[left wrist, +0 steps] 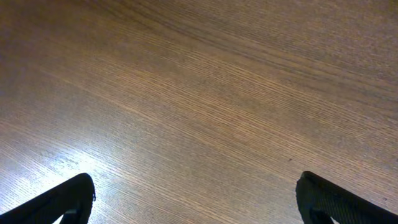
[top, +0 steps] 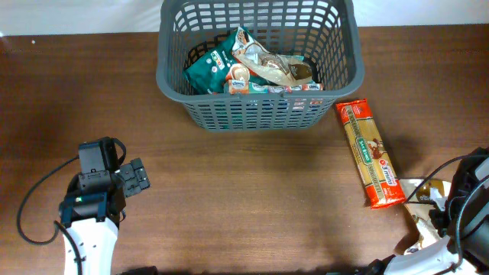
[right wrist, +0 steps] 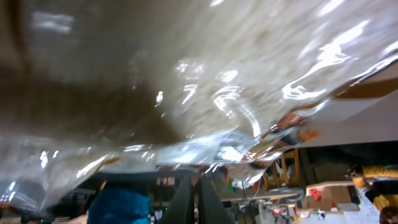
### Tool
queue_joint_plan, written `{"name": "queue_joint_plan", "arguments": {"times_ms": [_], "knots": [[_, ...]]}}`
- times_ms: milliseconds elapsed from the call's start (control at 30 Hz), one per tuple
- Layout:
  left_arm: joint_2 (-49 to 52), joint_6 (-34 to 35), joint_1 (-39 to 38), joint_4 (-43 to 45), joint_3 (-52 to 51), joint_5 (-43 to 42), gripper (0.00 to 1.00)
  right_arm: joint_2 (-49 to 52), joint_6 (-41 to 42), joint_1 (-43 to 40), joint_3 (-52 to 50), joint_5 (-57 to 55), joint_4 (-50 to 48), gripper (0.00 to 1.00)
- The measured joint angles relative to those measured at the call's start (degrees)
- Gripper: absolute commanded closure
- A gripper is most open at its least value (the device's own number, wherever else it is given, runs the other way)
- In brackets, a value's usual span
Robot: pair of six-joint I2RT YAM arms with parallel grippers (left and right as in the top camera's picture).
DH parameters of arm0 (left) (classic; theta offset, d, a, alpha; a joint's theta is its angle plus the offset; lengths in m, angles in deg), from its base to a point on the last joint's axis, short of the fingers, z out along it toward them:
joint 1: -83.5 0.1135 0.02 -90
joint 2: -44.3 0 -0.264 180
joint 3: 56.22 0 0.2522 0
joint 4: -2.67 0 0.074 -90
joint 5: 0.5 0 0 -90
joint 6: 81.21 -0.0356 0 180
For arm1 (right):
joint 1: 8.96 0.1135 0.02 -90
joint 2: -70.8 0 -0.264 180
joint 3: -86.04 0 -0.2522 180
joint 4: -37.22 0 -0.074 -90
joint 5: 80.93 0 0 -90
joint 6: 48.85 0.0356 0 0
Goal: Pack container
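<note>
You have the container (top: 258, 114) standing upright at the far middle of the table (top: 252, 198), mouth open to the overhead camera, long axis running left to right along the far edge. That leaves it reachable from both sides for drops from above. It already holds several packets, a green packet (top: 210, 69) among them, heaped loosely. Your left gripper (top: 139, 177) hangs over bare wood, well apart from the basket, jaws wide apart and empty; it appears parked clear of the working lane. Your right gripper (right wrist: 197, 199) sits at the near right corner with its jaws drawn together on the edge of a clear packet (right wrist: 186, 81), whose shiny film fills the wrist view; I judge this a pinch hold ready for carrying. A long pasta packet (top: 370, 153) lies flat just right of the basket, its length running near to far, slightly slanted, not yet packed.
</note>
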Motion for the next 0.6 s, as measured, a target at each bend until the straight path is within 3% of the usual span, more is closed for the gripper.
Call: {"name": "queue_joint_plan", "arguments": {"times_ms": [600], "knots": [[0.00,0.00,0.00,0.00,0.00,0.00,0.01,0.00,0.00,0.00,0.70,6.60,-2.89,0.96]]}}
